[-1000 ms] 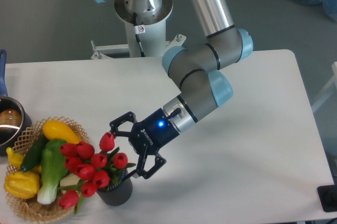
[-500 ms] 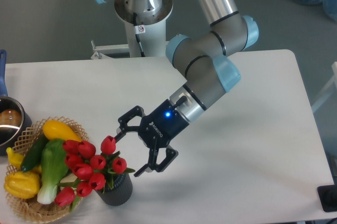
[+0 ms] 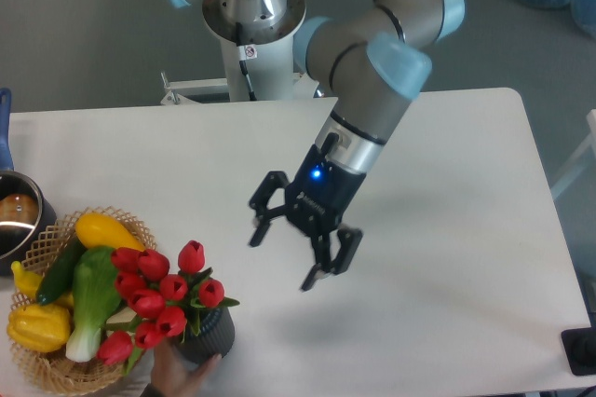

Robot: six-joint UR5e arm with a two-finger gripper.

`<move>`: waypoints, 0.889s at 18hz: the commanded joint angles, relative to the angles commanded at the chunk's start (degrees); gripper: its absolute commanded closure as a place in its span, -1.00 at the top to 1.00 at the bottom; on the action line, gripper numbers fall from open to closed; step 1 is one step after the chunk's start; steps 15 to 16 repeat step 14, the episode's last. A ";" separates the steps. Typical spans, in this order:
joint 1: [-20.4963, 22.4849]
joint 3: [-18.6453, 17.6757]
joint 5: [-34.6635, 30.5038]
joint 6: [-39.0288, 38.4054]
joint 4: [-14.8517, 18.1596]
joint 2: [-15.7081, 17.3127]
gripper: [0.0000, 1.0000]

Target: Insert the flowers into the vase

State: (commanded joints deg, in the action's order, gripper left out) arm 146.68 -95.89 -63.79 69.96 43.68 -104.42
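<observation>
- Since half a second ago the end effector (image 3: 283,260) has pulled up and to the right, away from the vase (image 3: 207,337); it was just beside the tulip heads then, and now it hangs well apart from them over bare table (image 3: 447,229).
- Its two fingers stand spread apart with nothing between them, tips pointing down and toward the lower left, back at the vase.
- A blue light glows on the wrist above the fingers.
- The flowers (image 3: 154,299) sit in the vase, stems down in its mouth; the bunch leans, its long axis running from the vase mouth up and to the left, so the red heads fan out toward the wicker basket (image 3: 47,364).
- One tulip head stands highest, just above the vase and nearest the end effector; the lowest head droops to the left of the vase, over the basket rim.
- The vase stands upright near the front edge of the table, touching or just beside the basket on its left.
- A human hand (image 3: 177,374) has come into view at the bottom edge, just below the vase, fingers at its base.
- Left of the vase, the basket holds yellow and green vegetables.
- Farther left of it, a steel pot (image 3: 17,220) is cut by the frame edge.
</observation>
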 joint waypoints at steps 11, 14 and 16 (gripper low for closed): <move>7.65 -0.17 -17.93 0.96 0.53 -2.01 1.00; 7.74 -0.17 -22.42 1.94 0.70 -2.81 1.00; 7.74 -0.17 -22.42 1.94 0.70 -2.81 1.00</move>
